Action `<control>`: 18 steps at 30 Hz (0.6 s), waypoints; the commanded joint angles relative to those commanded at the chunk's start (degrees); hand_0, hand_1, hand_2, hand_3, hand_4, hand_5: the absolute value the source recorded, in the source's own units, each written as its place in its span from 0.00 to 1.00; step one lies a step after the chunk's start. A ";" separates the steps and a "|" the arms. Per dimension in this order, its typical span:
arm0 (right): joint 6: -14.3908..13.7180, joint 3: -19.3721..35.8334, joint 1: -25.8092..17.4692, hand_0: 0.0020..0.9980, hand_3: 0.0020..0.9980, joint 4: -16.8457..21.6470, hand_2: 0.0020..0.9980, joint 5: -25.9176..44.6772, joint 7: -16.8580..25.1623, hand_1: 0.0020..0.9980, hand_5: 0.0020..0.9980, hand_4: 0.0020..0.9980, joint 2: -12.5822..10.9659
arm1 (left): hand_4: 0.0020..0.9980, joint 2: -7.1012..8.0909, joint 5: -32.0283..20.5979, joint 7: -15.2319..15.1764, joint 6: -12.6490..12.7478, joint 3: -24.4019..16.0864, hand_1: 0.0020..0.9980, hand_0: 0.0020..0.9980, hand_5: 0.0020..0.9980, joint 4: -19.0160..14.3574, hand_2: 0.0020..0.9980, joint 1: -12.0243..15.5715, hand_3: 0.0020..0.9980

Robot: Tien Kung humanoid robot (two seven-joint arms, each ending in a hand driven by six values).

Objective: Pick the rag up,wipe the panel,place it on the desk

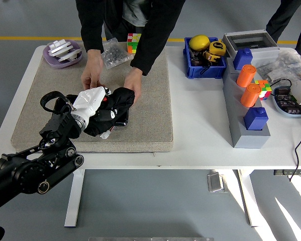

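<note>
My left hand [91, 102], white at the end of a black arm, is shut on a black rag [116, 105]. It presses the rag onto a black panel on the grey mat [150, 100]. The rag and hand cover most of the panel; only its two ends [123, 119] and a white connector [105, 134] on a short wire show. A person at the far side steadies the panel with one hand [91, 75] at its back edge and the other hand [130, 84] at its right end.
A purple tray [65, 54], a bag of small parts [114, 52] and a colour cube [133, 42] lie at the mat's far edge. To the right stand a blue bin [204, 64] and a grey block with orange cylinders [248, 85].
</note>
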 joint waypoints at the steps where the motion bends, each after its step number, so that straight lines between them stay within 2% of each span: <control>1: 0.01 -0.07 0.00 0.66 0.57 0.01 0.67 0.05 0.03 0.65 0.47 0.94 0.00 | 0.16 -0.09 0.02 0.00 0.02 0.18 0.13 0.18 0.00 -0.10 0.50 -0.07 0.45; 11: -0.04 0.05 -0.05 0.66 0.57 0.00 0.67 -0.04 -0.03 0.65 0.47 0.94 0.01 | 0.17 -0.57 0.04 0.51 -0.20 1.37 0.13 0.18 0.00 -1.56 0.50 -0.63 0.45; 18: 0.05 -0.18 -0.22 0.66 0.57 -0.05 0.67 0.31 0.09 0.65 0.47 0.94 0.10 | 0.16 -0.24 -1.55 0.16 0.16 0.35 0.13 0.18 0.00 -1.19 0.50 0.63 0.44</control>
